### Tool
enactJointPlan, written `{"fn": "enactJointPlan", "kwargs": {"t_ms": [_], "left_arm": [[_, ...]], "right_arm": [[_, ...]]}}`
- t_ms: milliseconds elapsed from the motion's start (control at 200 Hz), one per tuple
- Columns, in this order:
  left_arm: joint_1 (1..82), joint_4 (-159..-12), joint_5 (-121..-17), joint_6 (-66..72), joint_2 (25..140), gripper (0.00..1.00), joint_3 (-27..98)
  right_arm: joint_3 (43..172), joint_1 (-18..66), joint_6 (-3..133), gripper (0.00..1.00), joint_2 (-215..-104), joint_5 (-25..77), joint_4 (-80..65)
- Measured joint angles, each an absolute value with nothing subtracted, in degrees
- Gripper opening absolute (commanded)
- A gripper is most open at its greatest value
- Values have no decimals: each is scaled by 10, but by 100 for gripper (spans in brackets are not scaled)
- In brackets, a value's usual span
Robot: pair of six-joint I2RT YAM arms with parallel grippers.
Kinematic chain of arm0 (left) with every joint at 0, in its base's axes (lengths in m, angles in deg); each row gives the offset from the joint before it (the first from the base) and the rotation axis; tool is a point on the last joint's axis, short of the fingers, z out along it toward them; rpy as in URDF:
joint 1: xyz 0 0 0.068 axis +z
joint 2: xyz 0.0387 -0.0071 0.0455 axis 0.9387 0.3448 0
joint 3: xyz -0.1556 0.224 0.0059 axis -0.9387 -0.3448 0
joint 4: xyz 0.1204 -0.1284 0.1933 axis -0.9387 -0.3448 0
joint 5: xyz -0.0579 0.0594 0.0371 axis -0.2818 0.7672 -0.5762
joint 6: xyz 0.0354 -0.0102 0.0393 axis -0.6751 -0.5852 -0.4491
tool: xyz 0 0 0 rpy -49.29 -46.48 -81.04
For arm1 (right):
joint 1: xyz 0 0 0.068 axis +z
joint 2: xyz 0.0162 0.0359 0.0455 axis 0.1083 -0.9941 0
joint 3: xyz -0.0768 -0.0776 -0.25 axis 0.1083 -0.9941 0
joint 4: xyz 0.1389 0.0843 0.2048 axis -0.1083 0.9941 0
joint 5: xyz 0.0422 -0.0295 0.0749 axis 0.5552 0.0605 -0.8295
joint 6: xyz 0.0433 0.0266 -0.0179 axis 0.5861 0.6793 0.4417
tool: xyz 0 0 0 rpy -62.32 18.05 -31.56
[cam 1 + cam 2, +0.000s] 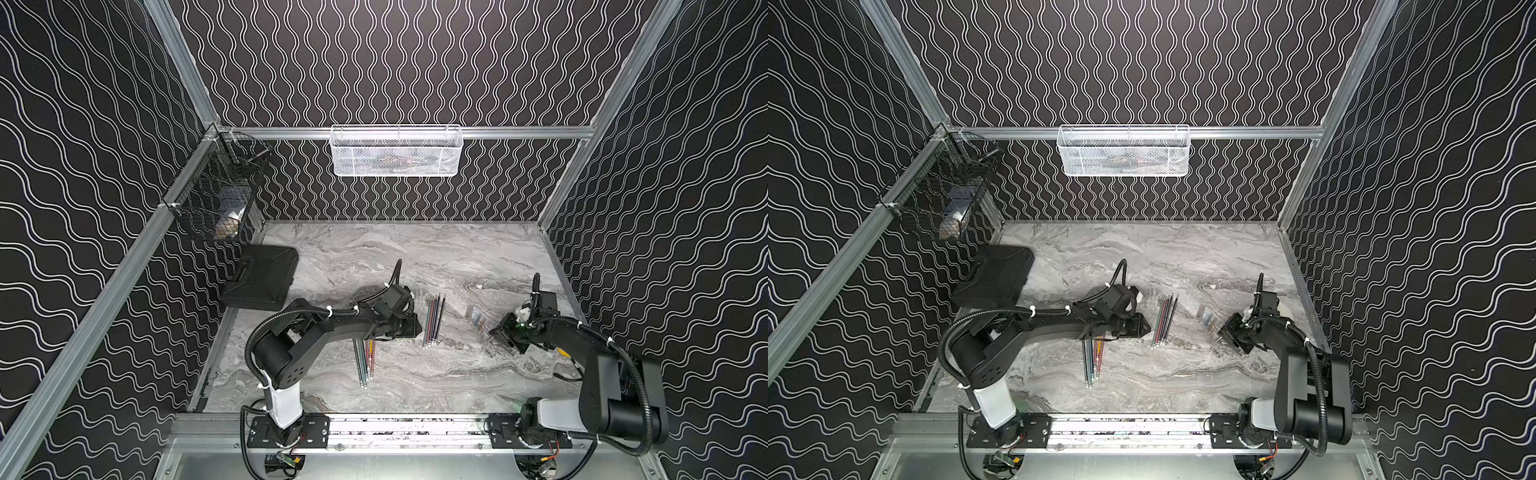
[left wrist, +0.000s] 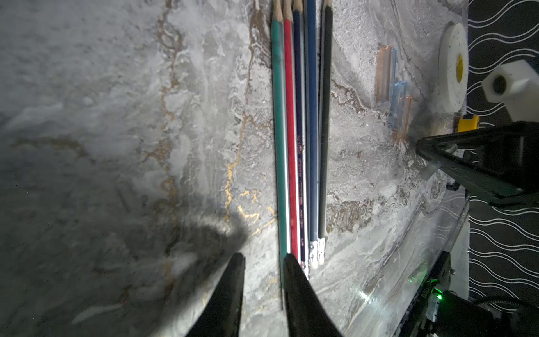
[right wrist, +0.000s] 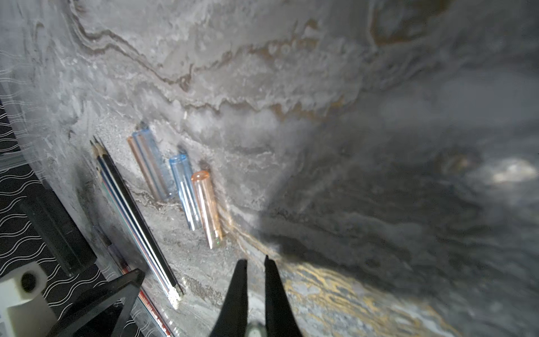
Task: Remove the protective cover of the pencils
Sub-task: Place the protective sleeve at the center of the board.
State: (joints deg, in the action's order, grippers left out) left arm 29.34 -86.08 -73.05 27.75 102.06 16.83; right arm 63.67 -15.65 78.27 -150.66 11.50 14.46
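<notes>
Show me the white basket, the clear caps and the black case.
White basket [image 1: 436,162]: in a top view, mesh front.
Clear caps [image 3: 206,204]: right wrist view, orange cap's middle.
Black case [image 1: 264,276]: in a top view, lid.

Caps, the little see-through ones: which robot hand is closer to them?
Right. The right gripper is just beside the caps, not touching them. The left gripper is farther away, on the other side of a row of pencils.
</notes>
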Motion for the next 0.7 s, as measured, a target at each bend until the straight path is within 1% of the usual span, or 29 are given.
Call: {"fn": "enactJointPlan", "kwargs": {"t_ms": [185,475,700], "left_arm": [[294,-881,-729,271,974,29,169],[304,-925,-727,260,885,29,147],[316,-965,-720,246,817,29,127]], "right_arm": [[640,-157,783,7,-1526,113,135],[641,-157,783,20,-1531,110,121],[642,-157,783,21,-1535,98,112]]}}
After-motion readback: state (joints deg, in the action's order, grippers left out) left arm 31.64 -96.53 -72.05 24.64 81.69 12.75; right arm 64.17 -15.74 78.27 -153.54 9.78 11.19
